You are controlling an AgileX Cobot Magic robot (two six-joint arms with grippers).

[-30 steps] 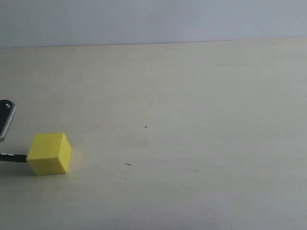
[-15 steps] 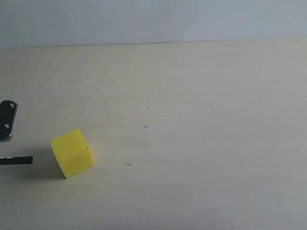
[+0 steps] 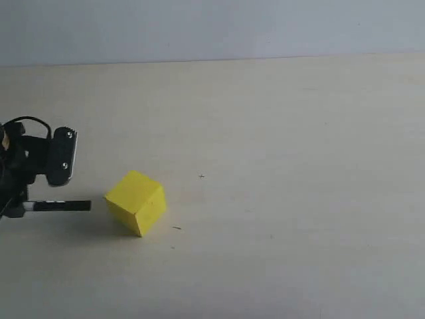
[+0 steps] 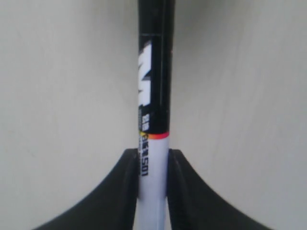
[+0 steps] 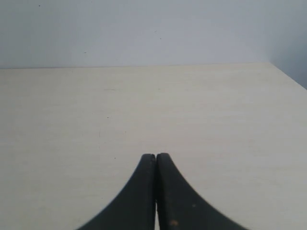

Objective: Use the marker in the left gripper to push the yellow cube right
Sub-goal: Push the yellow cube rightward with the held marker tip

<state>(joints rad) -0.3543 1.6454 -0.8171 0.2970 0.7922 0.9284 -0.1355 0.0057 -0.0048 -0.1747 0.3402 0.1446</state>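
Pale cream tabletop (image 3: 285,133) met a plain grey wall (image 3: 212,30) along the upper frame. Yellow cube (image 3: 136,201) stood lower left, just clear of the marker (image 3: 65,206), which the left gripper (image 4: 153,165) held clamped.

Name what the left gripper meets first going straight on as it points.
The tabletop: the left gripper points down at it, while the marker it holds crosswise aims at the yellow cube across a short gap; depth alignment is unclear.

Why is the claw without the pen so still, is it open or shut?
Shut. In the right wrist view the right gripper has its two black fingers pressed tip to tip, with nothing between them.
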